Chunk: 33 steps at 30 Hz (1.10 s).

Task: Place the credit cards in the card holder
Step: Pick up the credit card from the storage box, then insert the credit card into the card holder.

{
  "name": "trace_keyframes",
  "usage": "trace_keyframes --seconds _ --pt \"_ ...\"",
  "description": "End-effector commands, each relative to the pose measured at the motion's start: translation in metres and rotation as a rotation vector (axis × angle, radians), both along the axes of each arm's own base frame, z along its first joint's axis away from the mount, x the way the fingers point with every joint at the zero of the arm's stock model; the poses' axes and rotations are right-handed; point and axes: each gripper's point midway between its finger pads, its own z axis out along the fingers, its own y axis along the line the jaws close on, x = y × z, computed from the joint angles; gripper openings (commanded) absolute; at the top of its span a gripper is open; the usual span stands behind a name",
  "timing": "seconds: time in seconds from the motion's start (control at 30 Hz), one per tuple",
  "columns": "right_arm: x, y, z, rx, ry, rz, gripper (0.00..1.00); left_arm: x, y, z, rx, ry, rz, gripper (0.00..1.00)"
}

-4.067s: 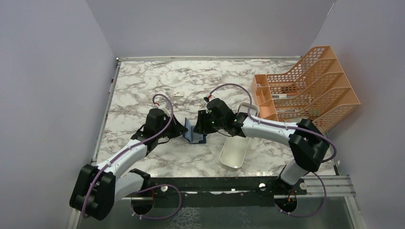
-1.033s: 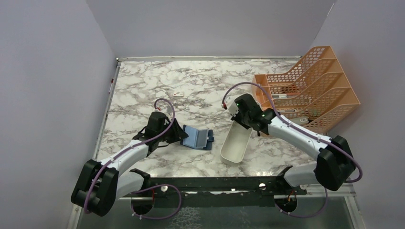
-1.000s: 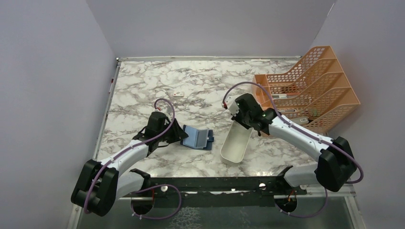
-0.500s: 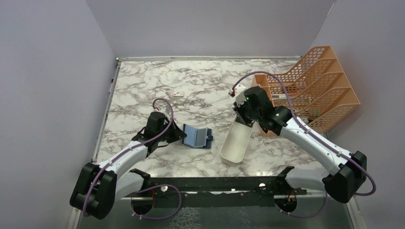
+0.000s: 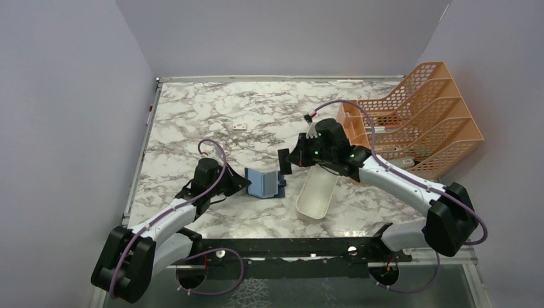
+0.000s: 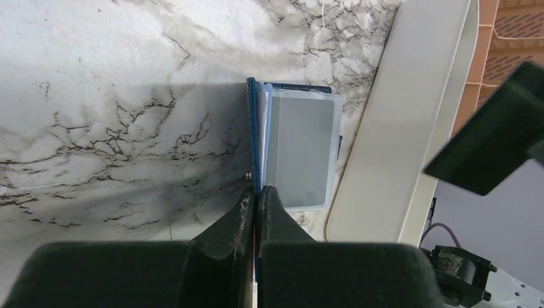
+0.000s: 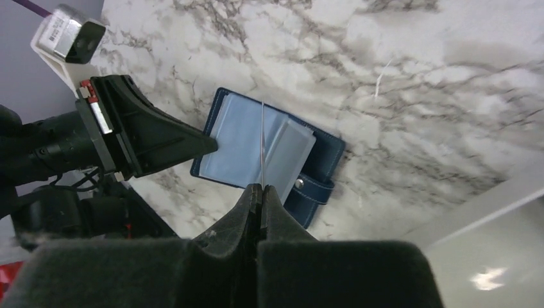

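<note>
Open holder (image 5: pixel 264 184) on marble worktop (image 5: pixel 192 115), its left cover upright and pinched at the edge by left fingers (image 6: pixel 238 215), dark card (image 5: pixel 283 162) clamped edge-on between right fingers (image 7: pixel 277 215), raised near holder's right side, white tray (image 5: pixel 316 196) just beyond.

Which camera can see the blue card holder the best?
The right wrist camera: it looks onto the open card holder, showing its pockets and snap tab. The left wrist camera sees it partly edge-on. The top camera shows it tiny.
</note>
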Motion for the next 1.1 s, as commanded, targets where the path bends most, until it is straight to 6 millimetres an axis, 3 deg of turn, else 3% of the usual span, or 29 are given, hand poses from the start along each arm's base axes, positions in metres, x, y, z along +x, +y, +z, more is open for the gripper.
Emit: trace_keyframes --seconds 0.0,0.17,0.33,0.53,0.73,1.07 --pt "-0.010 0.041 -0.013 0.219 0.143 -0.015 0.01 0.004 -0.001 0.003 -0.030 -0.015 0.032 0.00" --pt "-0.017 0.065 -0.055 0.205 0.233 -0.028 0.01 0.000 0.004 -0.008 0.005 0.019 0.037 0.12" --pt "-0.018 0.083 -0.085 0.185 0.276 -0.024 0.01 -0.004 0.012 -0.016 0.054 0.035 0.055 0.22" --pt "-0.011 0.078 -0.115 0.110 0.280 -0.065 0.01 -0.007 0.022 -0.022 0.107 0.035 0.072 0.29" --pt "-0.010 0.076 -0.123 0.115 0.279 -0.079 0.01 -0.011 0.026 -0.027 0.117 0.033 0.076 0.21" --pt "-0.013 0.085 -0.128 0.216 0.320 -0.096 0.01 -0.016 0.033 -0.040 0.169 0.059 0.075 0.16"
